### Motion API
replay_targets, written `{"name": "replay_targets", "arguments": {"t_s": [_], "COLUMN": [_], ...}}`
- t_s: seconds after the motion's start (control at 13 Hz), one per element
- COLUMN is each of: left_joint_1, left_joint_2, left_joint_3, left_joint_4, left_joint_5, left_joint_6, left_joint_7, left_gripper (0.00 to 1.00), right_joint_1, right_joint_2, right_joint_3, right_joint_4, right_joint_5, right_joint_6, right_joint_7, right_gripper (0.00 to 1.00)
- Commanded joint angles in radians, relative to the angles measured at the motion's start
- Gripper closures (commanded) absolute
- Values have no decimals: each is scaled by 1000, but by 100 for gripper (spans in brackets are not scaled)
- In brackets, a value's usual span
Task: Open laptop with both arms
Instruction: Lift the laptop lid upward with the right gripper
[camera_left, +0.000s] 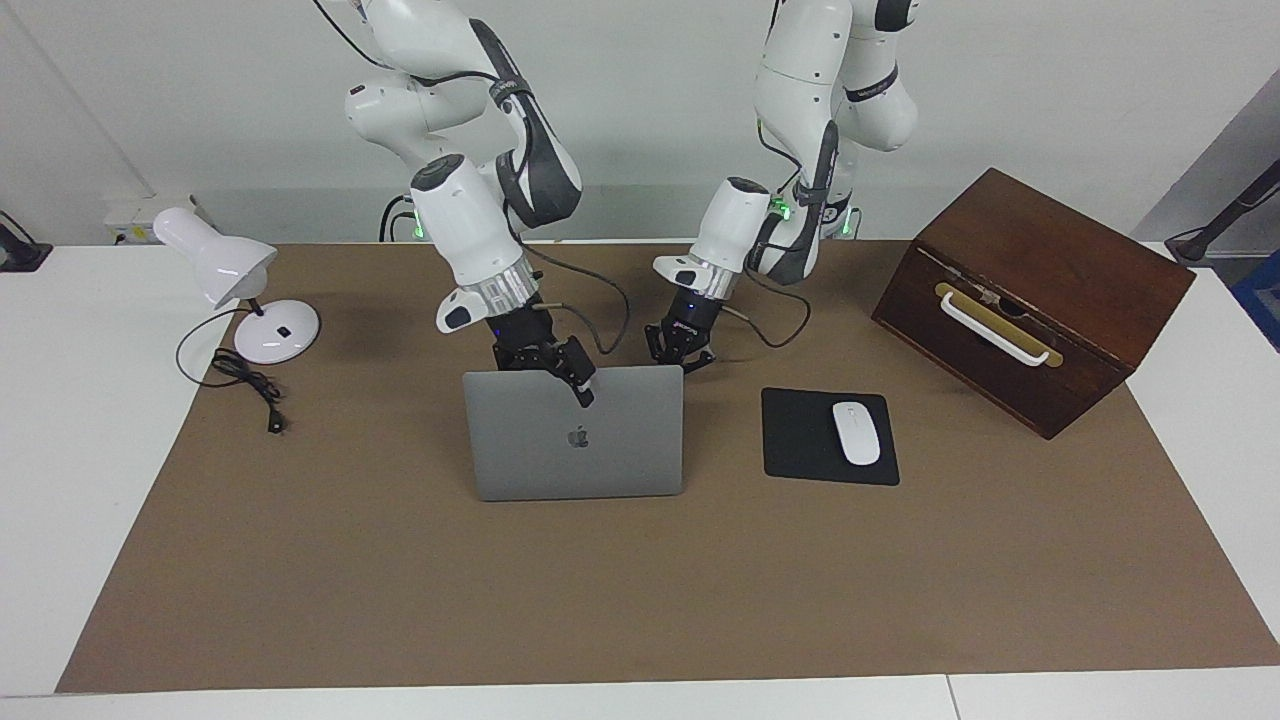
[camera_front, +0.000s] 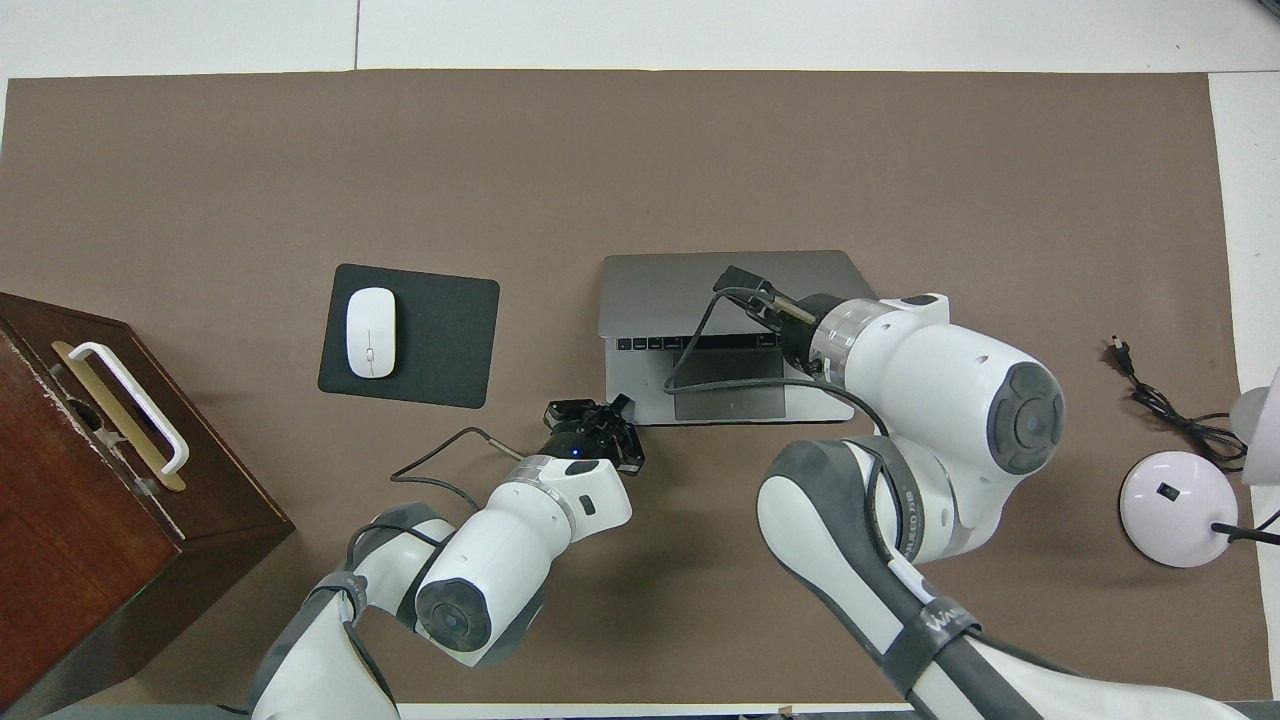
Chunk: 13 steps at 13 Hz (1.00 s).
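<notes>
The silver-grey laptop (camera_left: 575, 440) stands open near the middle of the brown mat, its lid about half open with the apple logo facing away from the robots. The overhead view shows its lid (camera_front: 680, 285), black keys and grey trackpad (camera_front: 728, 398). My right gripper (camera_left: 583, 385) is at the lid's top edge, with one finger over the logo side, and is wide open; it also shows in the overhead view (camera_front: 738, 280). My left gripper (camera_left: 680, 355) is closed at the base's corner nearest the robots, toward the left arm's end (camera_front: 597, 408).
A black mouse pad (camera_left: 805, 440) with a white mouse (camera_left: 856, 432) lies beside the laptop toward the left arm's end. A brown wooden box (camera_left: 1030, 300) with a white handle stands past it. A white desk lamp (camera_left: 215, 255) and its cable (camera_left: 250, 385) are at the right arm's end.
</notes>
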Motion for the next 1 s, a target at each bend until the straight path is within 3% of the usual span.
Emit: {"name": "replay_targets", "arguments": {"t_s": [0.0,0.92], "left_joint_1": [-1,0], "left_joint_2": [93,97], "left_joint_3": [16,16], "left_joint_4": [40,40], "left_joint_5": [5,5], "left_joint_6": [5,5], "left_joint_7": [12,17], "left_gripper": [100,100], "right_joint_1": [-48,-129], "right_joint_2": [65,131], "right_joint_3": [2,4], "right_joint_4": [114,350], "right_joint_5": [-47,-238], "right_joint_6": [-75,-306], "right_joint_7": [-38,-130], "right_gripper": [0,0]}}
